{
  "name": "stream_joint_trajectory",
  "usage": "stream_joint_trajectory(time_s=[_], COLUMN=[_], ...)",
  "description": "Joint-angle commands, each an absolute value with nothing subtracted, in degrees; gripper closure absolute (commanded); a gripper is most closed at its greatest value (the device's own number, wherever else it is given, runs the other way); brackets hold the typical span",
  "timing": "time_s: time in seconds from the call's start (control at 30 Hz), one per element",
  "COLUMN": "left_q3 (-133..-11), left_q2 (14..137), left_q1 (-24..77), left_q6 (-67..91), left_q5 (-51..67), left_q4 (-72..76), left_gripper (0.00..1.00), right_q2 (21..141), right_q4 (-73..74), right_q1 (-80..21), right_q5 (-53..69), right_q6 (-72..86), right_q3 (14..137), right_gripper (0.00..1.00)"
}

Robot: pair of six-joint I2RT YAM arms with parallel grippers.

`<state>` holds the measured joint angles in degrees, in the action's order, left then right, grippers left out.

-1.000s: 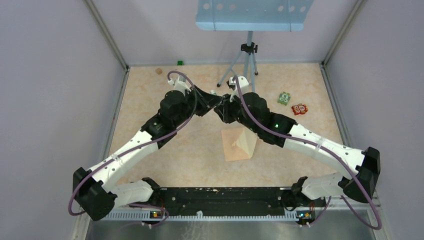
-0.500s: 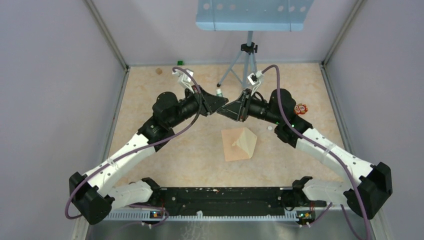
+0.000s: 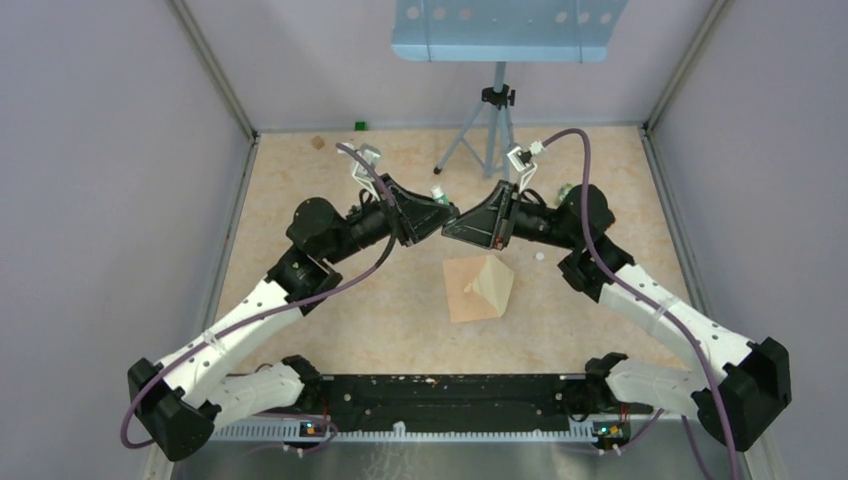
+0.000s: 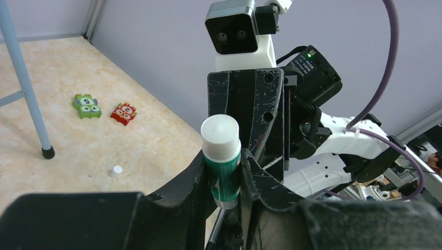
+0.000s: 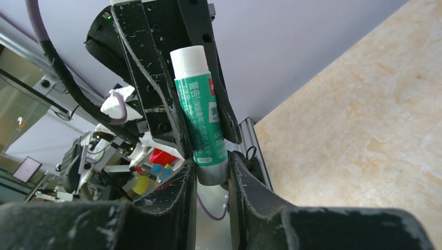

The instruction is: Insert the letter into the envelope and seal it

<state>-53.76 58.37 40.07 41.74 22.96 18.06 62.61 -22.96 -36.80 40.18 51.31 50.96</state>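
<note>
Above the tabletop [image 3: 330,300], I am clenching both my left tool [image 4: 224,182] and right tool [image 5: 208,179] on the glue stick [image 4: 221,156]; the envelope [image 3: 462,292] is lying below, nearer me. I should be squeezing evenly and working straight along the stick, so it is not slipping.

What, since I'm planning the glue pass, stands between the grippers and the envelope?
Nothing visible. The envelope lies on the table, nearer the bases than the left gripper and right gripper, which both clamp the glue stick off the table.
</note>
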Motion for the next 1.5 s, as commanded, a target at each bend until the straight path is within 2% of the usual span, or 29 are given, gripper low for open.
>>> stream_joint_trajectory(time_s=[0.0, 0.03, 0.07, 0.1, 0.17, 0.23, 0.37, 0.47, 0.67, 1.2, 1.37, 1.47], left_q3=[-53.65, -54.06, -55.32, -56.68, -59.83, -63.5, -68.16, -71.23, -76.8, -78.03, -78.08, -77.63], left_q2=[54.74, 54.86, 55.08, 55.63, 57.05, 59.23, 63.26, 66.01, 70.49, 73.15, 73.28, 72.98], left_q1=[38.69, 38.74, 38.81, 38.77, 38.76, 38.76, 38.77, 38.76, 38.76, 38.74, 38.69, 38.67], left_q6=[37.75, 38.18, 38.95, 39.98, 41.82, 43.02, 43.88, 43.62, 41.28, 42.48, 42.79, 42.97], left_q5=[19.93, 18.27, 15.41, 12.03, 5.76, 1.55, -1.83, -0.65, 6.56, 15.26, 16.73, 17.21], left_q4=[21.86, 20.78, 17.99, 14.88, 8.31, 2.3, -3.51, -6.0, -10.37, -11.5, -11.17, -10.91], left_gripper=[1.0, 1.0, 1.0, 1.0, 1.0, 1.0, 1.0, 1.0, 1.0, 1.0, 1.0, 1.0], right_q2=[57.65, 57.16, 56.65, 56.14, 54.81, 53.82, 54.17, 55.83, 60.46, 65.33, 65.26, 65.56], right_q4=[-19.66, -16.29, -12.14, -8.36, 1.36, 6.85, 12.98, 14.38, 12.96, 6.19, 5.34, 5.0], right_q1=[-33.93, -33.93, -33.97, -34.04, -34.92, -37.04, -44.11, -49.02, -54.9, -55.87, -55.9, -55.9], right_q5=[37.12, 35.05, 32.88, 30.15, 23.24, 15.43, 0.93, -10.13, -22.15, -18.64, -17.77, -17.84], right_q6=[50.45, 48.29, 45.55, 42.52, 36.34, 30.66, 20.81, 14.41, 2.74, -0.77, -0.44, -0.44], right_q3=[52.67, 53.48, 54.99, 56.29, 58.64, 60.34, 62.86, 64.07, 65.68, 66.89, 66.46, 66.6], right_gripper=[1.0, 0.98, 0.91, 0.83, 0.59, 0.44, 0.34, 0.32, 0.32, 0.36, 0.43, 0.51])
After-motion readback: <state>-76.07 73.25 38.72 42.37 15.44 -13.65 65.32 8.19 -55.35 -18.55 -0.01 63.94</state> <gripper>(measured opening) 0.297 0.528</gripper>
